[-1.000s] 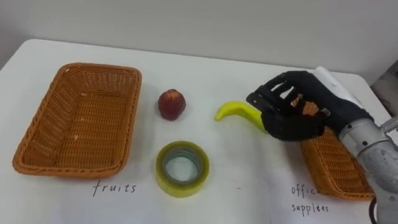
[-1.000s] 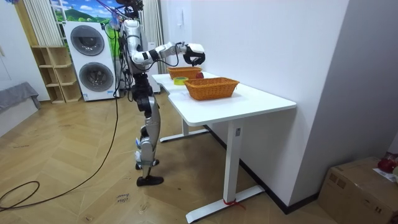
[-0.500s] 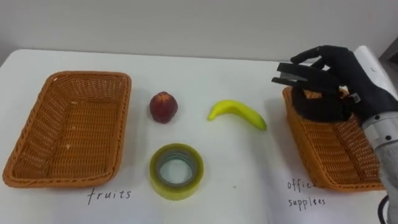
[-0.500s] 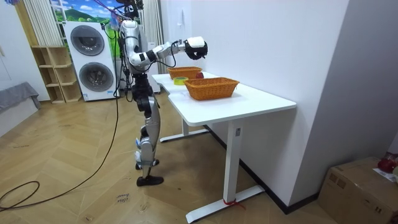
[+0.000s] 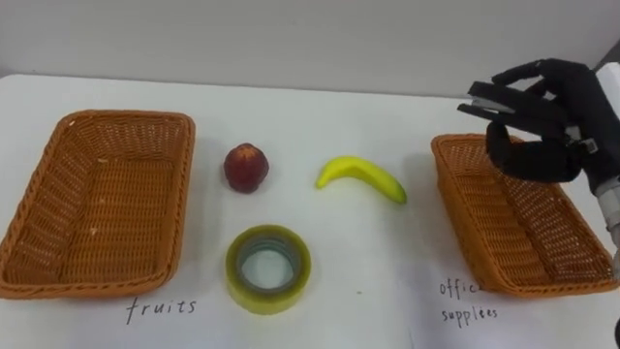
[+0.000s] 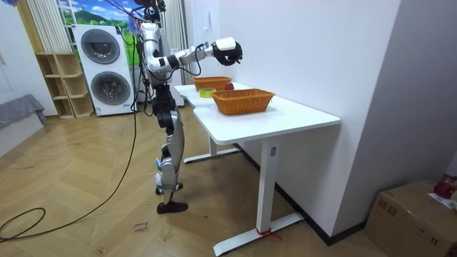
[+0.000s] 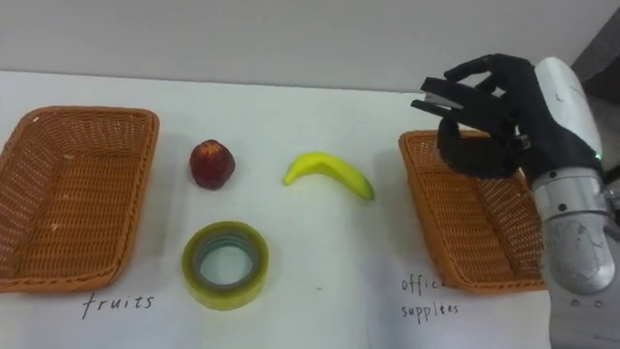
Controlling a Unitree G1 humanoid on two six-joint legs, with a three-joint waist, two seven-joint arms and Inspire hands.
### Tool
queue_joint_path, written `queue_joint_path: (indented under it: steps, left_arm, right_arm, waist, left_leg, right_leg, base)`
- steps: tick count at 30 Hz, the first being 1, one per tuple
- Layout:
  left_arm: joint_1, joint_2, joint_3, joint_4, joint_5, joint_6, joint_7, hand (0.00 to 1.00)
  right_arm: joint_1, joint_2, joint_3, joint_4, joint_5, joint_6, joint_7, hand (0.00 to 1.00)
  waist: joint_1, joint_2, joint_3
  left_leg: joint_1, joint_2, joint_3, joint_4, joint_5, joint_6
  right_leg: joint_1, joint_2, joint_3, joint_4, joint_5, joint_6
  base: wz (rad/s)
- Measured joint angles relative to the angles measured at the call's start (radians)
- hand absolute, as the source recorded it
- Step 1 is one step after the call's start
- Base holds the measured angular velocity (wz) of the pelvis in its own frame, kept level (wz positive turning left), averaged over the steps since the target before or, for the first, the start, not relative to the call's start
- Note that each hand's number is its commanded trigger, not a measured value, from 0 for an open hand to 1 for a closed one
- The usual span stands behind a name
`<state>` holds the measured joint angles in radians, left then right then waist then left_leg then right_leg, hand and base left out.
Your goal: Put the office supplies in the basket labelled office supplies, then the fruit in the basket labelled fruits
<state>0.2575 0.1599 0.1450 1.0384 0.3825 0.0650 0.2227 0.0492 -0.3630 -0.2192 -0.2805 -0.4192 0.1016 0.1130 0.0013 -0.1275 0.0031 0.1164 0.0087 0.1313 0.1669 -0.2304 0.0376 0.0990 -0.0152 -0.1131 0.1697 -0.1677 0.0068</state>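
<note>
On the surface (image 5: 387, 116) I see the left basket (image 5: 97, 121) and the right basket (image 5: 448, 194), whose far corner is cut off. My right hand (image 5: 542, 155) hangs above it, fingers closed, holding a black stapler. The tape roll (image 5: 268, 301), banana (image 5: 363, 175) and red fruit (image 5: 246, 167) lie between the 2 baskets.

Above right basket (image 5: 523, 228): your right hand (image 5: 538, 121) hangs clear, free air around.
Between right basket and banana (image 5: 360, 177): bare surface (image 5: 387, 252), you pass freely.
Left of banana: red fruit (image 5: 246, 167) and tape roll (image 5: 268, 269), gaps between.

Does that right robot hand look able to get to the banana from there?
Probably yes: the right robot hand hovers with a black stapler above the right basket, and the banana lies on the table beside it, nothing between.
</note>
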Motion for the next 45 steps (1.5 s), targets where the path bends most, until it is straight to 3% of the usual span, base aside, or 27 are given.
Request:
queue_joint_path:
  steps: [7, 14, 24, 40, 41, 42, 43, 45]
  left_arm:
    - [-0.005, 0.004, 0.01, -0.012, 0.003, 0.005, -0.016, 0.0]
    - [-0.003, 0.008, 0.01, -0.019, 0.003, 0.024, -0.017, 0.0]
    - [-0.001, 0.014, 0.008, -0.02, 0.003, 0.023, -0.017, 0.0]
    - [0.002, 0.015, 0.008, -0.049, 0.003, 0.039, -0.017, 0.0]
    - [0.002, 0.015, 0.008, -0.05, 0.003, 0.039, -0.017, 0.0]
    - [0.003, 0.016, 0.008, -0.051, 0.003, 0.039, -0.017, 0.0]
    - [0.005, 0.016, 0.008, -0.051, 0.003, 0.039, -0.017, 0.0]
    - [0.009, 0.016, 0.007, -0.063, 0.003, 0.039, -0.017, 0.0]
  right_arm:
    - [0.021, 0.0, 0.0, 0.077, -0.009, 0.002, 0.0, 1.0]
    - [0.035, 0.0, 0.001, 0.118, -0.008, 0.02, 0.0, 1.0]
    - [0.069, 0.001, 0.007, 0.22, -0.019, 0.022, 0.0, 1.0]
    - [0.088, 0.001, 0.011, 0.237, -0.085, 0.036, 0.043, 1.0]
    - [0.088, 0.001, 0.011, 0.237, -0.091, 0.042, 0.044, 0.92]
    - [0.088, 0.001, 0.01, 0.239, -0.097, 0.043, 0.044, 0.31]
    - [0.088, 0.001, 0.01, 0.24, -0.097, 0.044, 0.044, 0.0]
    - [0.088, 0.001, 0.01, 0.242, -0.097, 0.045, 0.044, 0.0]
  waist:
    - [0.002, 0.008, 0.005]
    - [-0.001, 0.026, -0.0042]
    - [0.005, 0.002, 0.0006]
    - [0.001, 0.005, -0.0012]
    - [0.001, 0.006, -0.0016]
    - [0.001, 0.005, -0.0019]
    - [0.001, 0.005, -0.0021]
    - [0.001, 0.005, -0.0024]
  left_leg:
    - [0.0, 0.001, 0.004, 0.0, 0.0, 0.0]
    - [0.004, 0.001, 0.006, 0.0, 0.0, 0.0]
    - [0.008, 0.001, 0.006, -0.001, 0.0, 0.0]
    - [-0.001, 0.002, 0.026, -0.001, 0.0, 0.0]
    - [0.0, 0.002, 0.026, -0.001, 0.0, 0.0]
    - [0.001, 0.002, 0.026, -0.001, 0.0, 0.0]
    - [0.001, 0.002, 0.026, -0.001, 0.0, 0.0]
    - [0.001, 0.002, 0.026, -0.001, 0.0, 0.0]
  right_leg:
    - [-0.003, 0.0, 0.005, 0.0, 0.0, 0.0]
    - [0.001, 0.0, 0.005, 0.0, 0.0, 0.0]
    - [0.002, 0.0, 0.006, 0.003, 0.0, 0.0]
    - [-0.019, -0.001, 0.01, 0.016, 0.0, 0.0]
    - [-0.018, -0.001, 0.01, 0.016, 0.0, 0.0]
    - [-0.018, -0.001, 0.009, 0.016, 0.0, 0.0]
    - [-0.018, -0.001, 0.009, 0.016, 0.0, 0.0]
    - [-0.017, -0.001, 0.009, 0.016, 0.0, 0.0]
  base:
    - [-0.02]
    - [0.0]
    - [0.0]
    - [-0.03]
    - [0.0]
    - [0.0]
    - [0.0]
    - [0.0]
